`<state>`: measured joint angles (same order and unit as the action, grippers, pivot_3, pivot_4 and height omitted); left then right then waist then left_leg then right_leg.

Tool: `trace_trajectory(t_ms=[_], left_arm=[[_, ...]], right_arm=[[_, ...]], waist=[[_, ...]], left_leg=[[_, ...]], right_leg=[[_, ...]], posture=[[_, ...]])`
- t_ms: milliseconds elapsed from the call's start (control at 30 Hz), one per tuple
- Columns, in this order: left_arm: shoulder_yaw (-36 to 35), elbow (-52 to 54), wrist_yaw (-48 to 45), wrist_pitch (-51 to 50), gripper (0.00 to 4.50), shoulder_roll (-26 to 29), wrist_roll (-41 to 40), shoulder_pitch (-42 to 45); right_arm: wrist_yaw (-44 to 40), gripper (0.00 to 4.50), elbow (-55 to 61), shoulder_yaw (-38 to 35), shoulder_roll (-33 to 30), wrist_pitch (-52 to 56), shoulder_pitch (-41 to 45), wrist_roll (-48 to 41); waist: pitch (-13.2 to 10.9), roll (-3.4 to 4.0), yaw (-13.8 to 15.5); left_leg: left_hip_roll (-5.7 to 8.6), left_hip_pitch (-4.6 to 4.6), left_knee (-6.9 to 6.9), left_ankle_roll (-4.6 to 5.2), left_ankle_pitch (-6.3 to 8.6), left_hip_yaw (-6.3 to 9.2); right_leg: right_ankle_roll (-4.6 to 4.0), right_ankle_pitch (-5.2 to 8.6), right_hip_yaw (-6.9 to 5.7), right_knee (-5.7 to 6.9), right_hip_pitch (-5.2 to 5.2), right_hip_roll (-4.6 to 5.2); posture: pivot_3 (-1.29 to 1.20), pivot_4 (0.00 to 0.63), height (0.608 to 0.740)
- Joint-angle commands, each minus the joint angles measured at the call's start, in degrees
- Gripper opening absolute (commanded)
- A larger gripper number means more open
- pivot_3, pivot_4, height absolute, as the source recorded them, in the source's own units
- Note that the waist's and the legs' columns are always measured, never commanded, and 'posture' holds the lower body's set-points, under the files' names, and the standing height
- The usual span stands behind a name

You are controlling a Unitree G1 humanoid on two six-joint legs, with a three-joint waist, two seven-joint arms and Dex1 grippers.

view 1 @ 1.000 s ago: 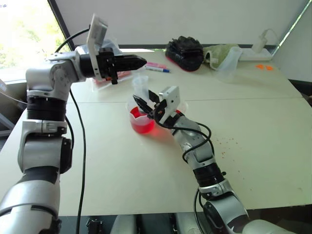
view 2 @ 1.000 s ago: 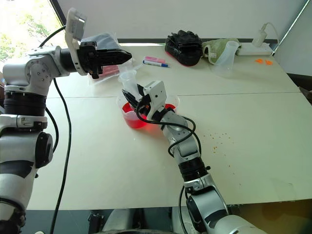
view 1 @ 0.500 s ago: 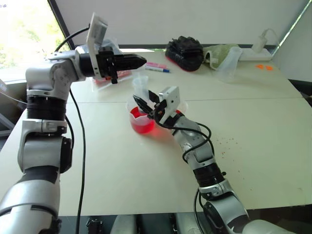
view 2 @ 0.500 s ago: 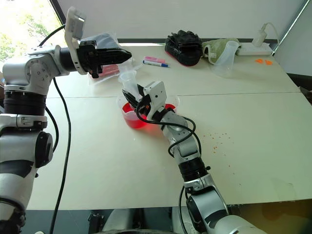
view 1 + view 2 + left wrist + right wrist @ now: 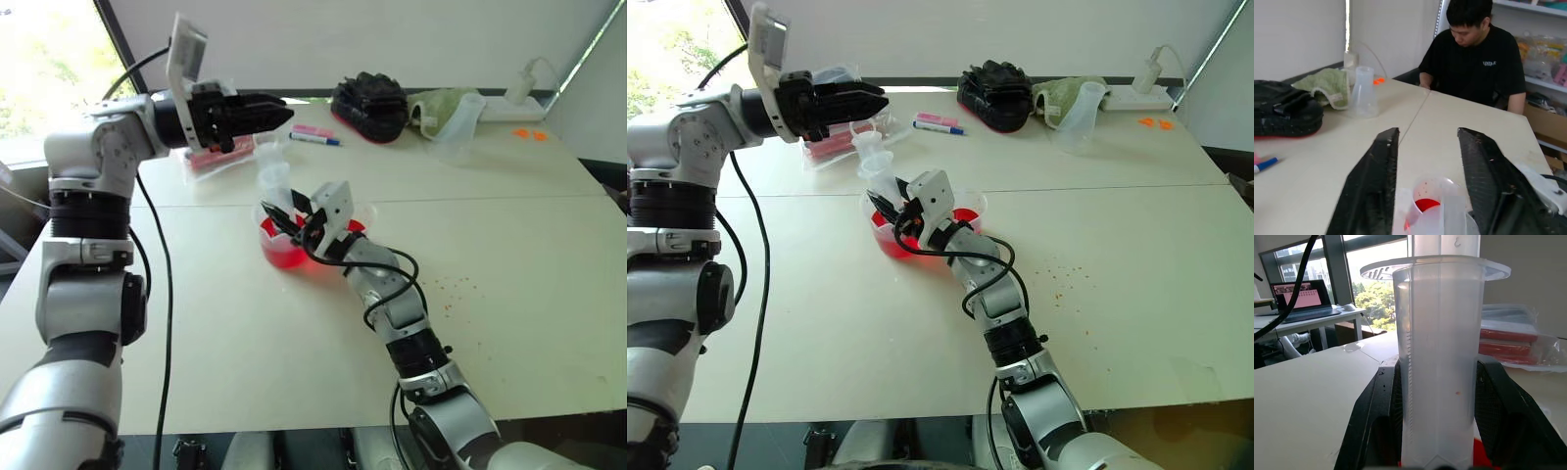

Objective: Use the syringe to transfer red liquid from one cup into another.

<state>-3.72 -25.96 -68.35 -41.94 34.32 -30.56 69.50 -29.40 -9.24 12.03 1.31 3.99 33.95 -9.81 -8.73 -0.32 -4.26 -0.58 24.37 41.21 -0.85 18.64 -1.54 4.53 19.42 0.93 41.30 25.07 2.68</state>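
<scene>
A: What do we have in our right gripper (image 5: 1437, 431)?

B: We have the syringe (image 5: 1437, 357), its clear barrel clamped between our two black fingers (image 5: 1374, 416). It stands roughly upright over the larger spouted beaker (image 5: 279, 250), leaning a little towards our left arm.

A: And the red liquid (image 5: 284, 253)?

B: It sits in that beaker on the table (image 5: 529, 245), just below the syringe. A second patch of red shows right behind our right wrist, but we cannot tell whether that is the smaller cup.

A: Our left gripper (image 5: 279, 115)?

B: It hangs level above the table, up and behind the syringe, pointing to the right. Its fingers (image 5: 1374, 186) are apart with nothing between them; looking along them we see the top of the syringe and the red below.

A: Anything else around?

B: A person in a black shirt (image 5: 1474, 54) sits at the right end of the table. A black padded mitt, a green cloth (image 5: 436, 103) and a pink-capped marker (image 5: 315, 133) lie at the back.
</scene>
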Motion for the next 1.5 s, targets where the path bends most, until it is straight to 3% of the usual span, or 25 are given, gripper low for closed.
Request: trace_trajectory(t_ms=[33, 67, 633, 1000, 1200, 1500], left_arm=[[-1.7, 3.5, -0.1, 0.0, 3.7, 0.5, -1.3, 0.7], [-1.8, 3.8, 0.1, -0.2, 4.07, 0.5, -1.5, 0.5], [-8.0, 6.2, 5.6, -5.2, 4.07, 1.6, -6.5, -1.2], [-13.6, 14.4, 11.0, -11.9, 4.07, 5.0, -11.9, -9.4], [-12.4, 19.4, 12.3, -11.5, 4.07, 5.4, -12.1, -16.0], [-12.0, 20.3, 13.7, -11.2, 4.07, 4.1, -13.7, -17.2]], right_arm=[[0.4, 1.37, 0.8, -0.1, 1.1, -3.4, 1.6, 0.6], [0.7, 1.37, 0.5, -0.1, 1.3, -4.0, 1.9, 0.8], [4.7, 1.37, -0.6, -2.2, 2.0, -9.2, 4.2, 2.2], [5.8, 1.37, 7.1, -4.7, 1.4, -2.7, 4.2, -1.6], [5.2, 1.37, 11.8, -4.5, 0.9, 1.2, 4.7, -2.9], [4.8, 1.37, 13.5, -4.2, -0.1, 4.1, 4.3, -2.7]], waist=[[0.0, 0.0, 0.1], [0.0, 0.0, 0.1], [0.0, 0.0, -0.1], [0.0, 0.0, -0.3], [0.0, 0.0, -0.3], [0.0, 0.0, 0.1]], left_leg=[[0.0, 0.0, 0.01, 0.0, 0.0, 0.0], [0.0, 0.01, 0.01, 0.0, 0.0, 0.0], [0.0, 0.0, 0.01, -0.01, 0.0, 0.0], [0.0, -0.01, 0.02, -0.01, -0.01, 0.05], [0.0, -0.02, 0.01, -0.01, -0.01, 0.06], [0.02, -0.02, 0.04, -0.01, -0.01, 0.06]], right_leg=[[0.0, 0.0, 0.0, -0.01, 0.0, 0.0], [0.0, 0.0, 0.0, 0.0, 0.0, 0.0], [0.0, 0.0, 0.0, 0.01, 0.0, 0.0], [0.0, 0.0, -0.01, 0.07, 0.0, 0.0], [0.0, 0.0, -0.01, 0.07, -0.01, 0.0], [0.0, 0.0, 0.0, 0.04, -0.07, 0.0]], posture=[[0.0, 0.15, 0.711], [0.0, 0.15, 0.711], [0.0, 0.15, 0.711], [0.0, 0.15, 0.711], [0.0, 0.15, 0.711], [0.0, 0.15, 0.711]])
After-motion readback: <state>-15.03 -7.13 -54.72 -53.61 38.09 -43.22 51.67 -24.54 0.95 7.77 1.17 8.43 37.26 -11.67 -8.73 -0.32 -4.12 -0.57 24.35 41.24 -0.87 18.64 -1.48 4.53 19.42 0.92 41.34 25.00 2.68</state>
